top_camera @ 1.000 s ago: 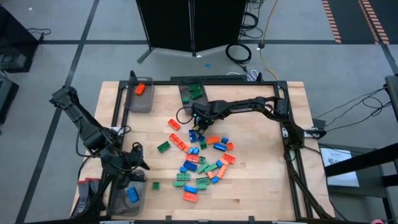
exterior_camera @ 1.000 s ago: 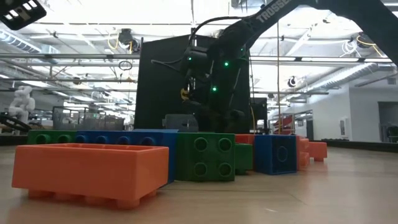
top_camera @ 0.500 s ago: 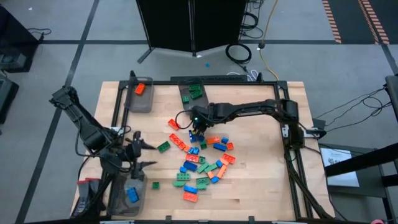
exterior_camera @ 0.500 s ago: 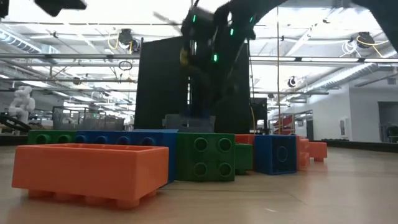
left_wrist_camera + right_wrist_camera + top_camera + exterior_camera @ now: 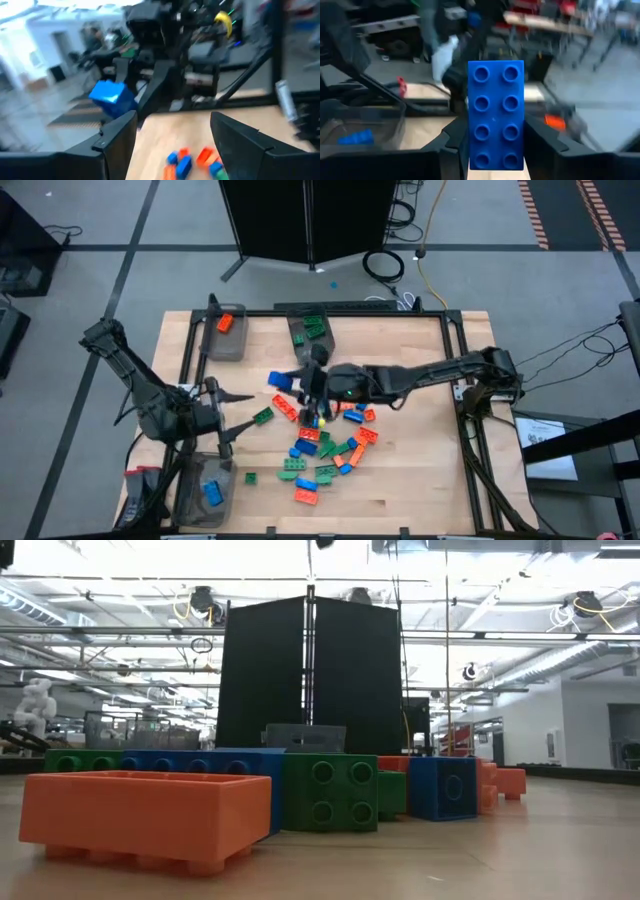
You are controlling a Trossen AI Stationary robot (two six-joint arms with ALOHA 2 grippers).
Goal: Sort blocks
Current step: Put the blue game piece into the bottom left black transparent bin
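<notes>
**Blue brick in transit, handover side to watch**

Right gripper [image 5: 495, 150] clamped on a blue eight-stud plastic brick [image 5: 496, 114], lifted over the scattered pile of small orange, green and blue studded blocks [image 5: 325, 442] mid-table. In high view, brick [image 5: 281, 380] carried at the arm's tip, twd the left side. Left gripper [image 5: 222, 423] nr the table's left edge, fingers [image 5: 115, 145] spread apart, nothing between them, high up and beyond the dark translucent rectangular bin [image 5: 190, 502] already holding blue.

Best kept level w/ grip firm; release only once squarely over that bin or between the waiting fingers.

Vs a second ago: right arm was bent nr the far green bin, now stretched well leftward; left gripper turned twd the pile; low view no longer shows the arm.
</notes>
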